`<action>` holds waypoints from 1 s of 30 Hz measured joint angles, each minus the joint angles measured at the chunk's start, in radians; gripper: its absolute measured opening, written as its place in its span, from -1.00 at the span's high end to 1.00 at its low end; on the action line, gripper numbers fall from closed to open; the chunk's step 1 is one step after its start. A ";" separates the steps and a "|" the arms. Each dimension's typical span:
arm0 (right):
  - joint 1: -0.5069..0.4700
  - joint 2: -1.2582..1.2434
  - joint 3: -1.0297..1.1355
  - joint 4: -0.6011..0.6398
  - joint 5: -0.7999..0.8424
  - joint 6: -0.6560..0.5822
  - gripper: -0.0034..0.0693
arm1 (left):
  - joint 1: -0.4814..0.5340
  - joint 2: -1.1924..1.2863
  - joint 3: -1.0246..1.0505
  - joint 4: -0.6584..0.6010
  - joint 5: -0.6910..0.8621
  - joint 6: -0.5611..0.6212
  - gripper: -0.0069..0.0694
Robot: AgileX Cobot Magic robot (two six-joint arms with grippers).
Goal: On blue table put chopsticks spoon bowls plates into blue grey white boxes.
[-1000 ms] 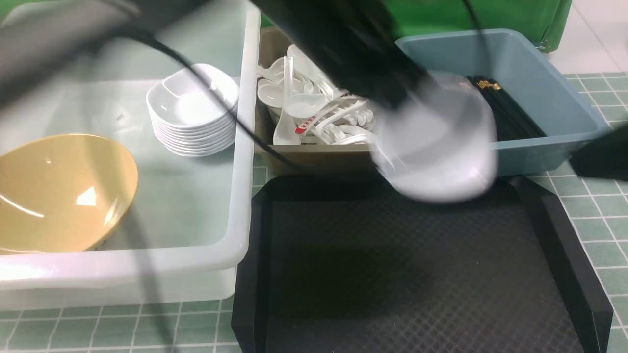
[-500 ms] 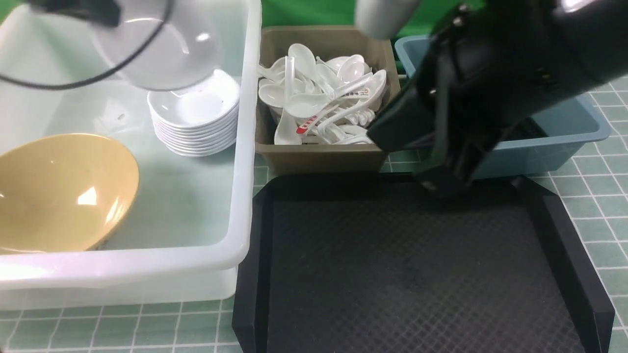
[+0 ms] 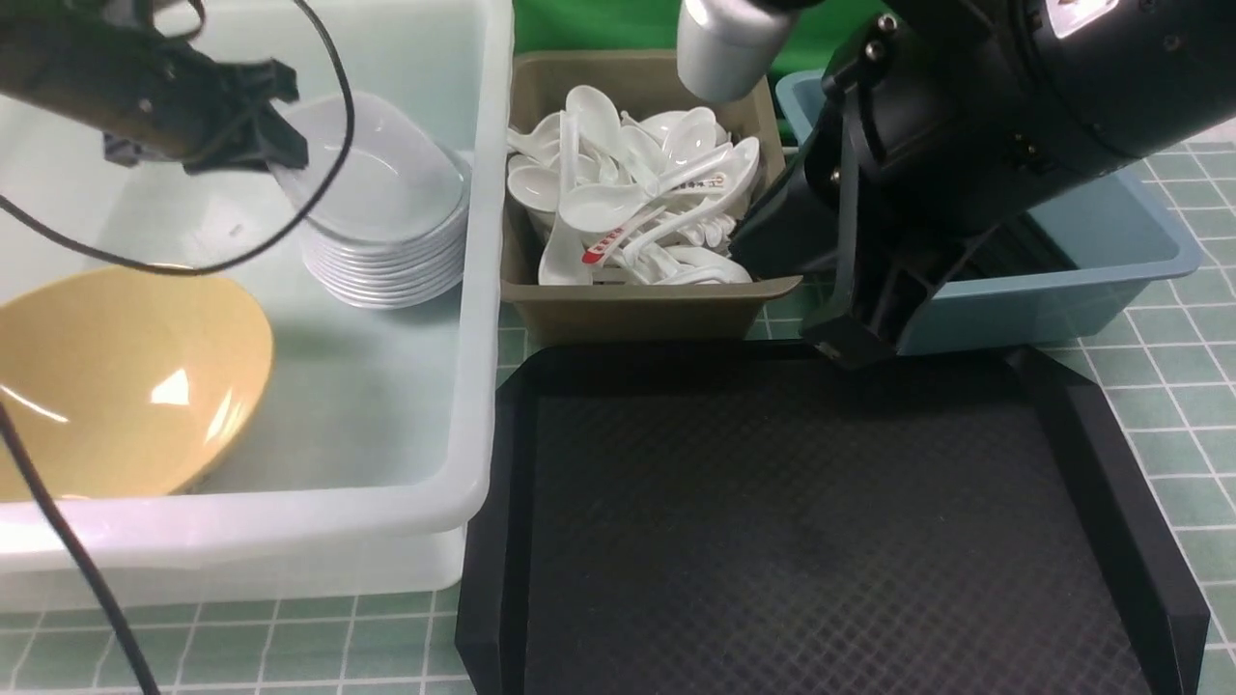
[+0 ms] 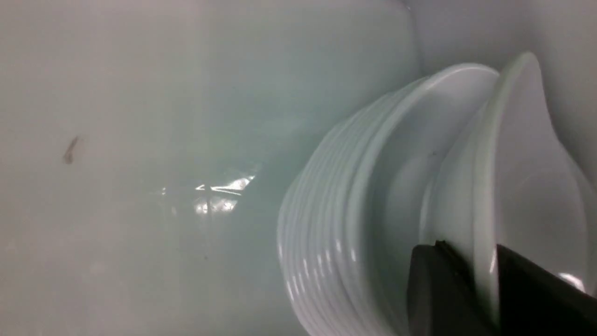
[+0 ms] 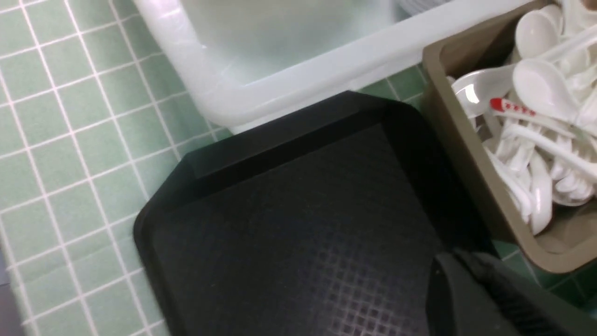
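My left gripper (image 3: 280,159) reaches into the white box (image 3: 473,386) and is shut on the rim of a small white plate (image 3: 377,174). The plate leans tilted on top of a stack of like plates (image 3: 386,261). In the left wrist view the plate's rim (image 4: 527,163) stands between my two dark fingers, right beside the stack (image 4: 336,210). A mustard-yellow bowl (image 3: 116,376) lies in the same box. White spoons (image 3: 628,203) fill the grey box (image 3: 628,314). My right gripper (image 3: 840,347) is shut and empty at the black tray's far edge. Chopsticks are hidden behind the right arm.
The blue box (image 3: 1110,270) stands at the back right, largely covered by my right arm. A black textured tray (image 3: 821,531) with nothing on it fills the near middle of the blue table (image 3: 1188,386). The grey and blue boxes stand side by side along the tray's far edge, the white box at its left.
My left gripper has carried the plate from above the tray leftward into the white box and lowered it onto the stack. The right arm has swung in front of the blue box.
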State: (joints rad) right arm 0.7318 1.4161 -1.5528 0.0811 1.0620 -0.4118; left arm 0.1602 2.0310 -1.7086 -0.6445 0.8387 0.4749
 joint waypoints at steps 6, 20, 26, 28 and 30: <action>0.000 0.000 0.000 -0.015 -0.005 0.014 0.77 | -0.023 0.032 -0.017 0.017 -0.002 0.093 0.02; 0.000 0.000 0.000 -0.043 0.026 0.071 0.77 | -0.029 -0.114 -0.298 0.299 0.373 -0.082 -0.24; 0.000 -0.031 0.068 -0.045 -0.018 0.111 0.77 | -0.029 -0.352 -0.168 0.453 0.403 -0.140 0.66; 0.000 -0.068 0.124 -0.046 -0.057 0.125 0.77 | -0.029 -0.477 -0.042 0.467 0.403 -0.140 0.79; 0.000 -0.124 0.209 -0.043 -0.124 0.129 0.77 | -0.029 -0.590 0.072 0.471 0.379 -0.141 0.82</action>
State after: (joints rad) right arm 0.7318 1.2919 -1.3439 0.0380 0.9376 -0.2827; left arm 0.1307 1.4414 -1.6364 -0.1739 1.2180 0.3344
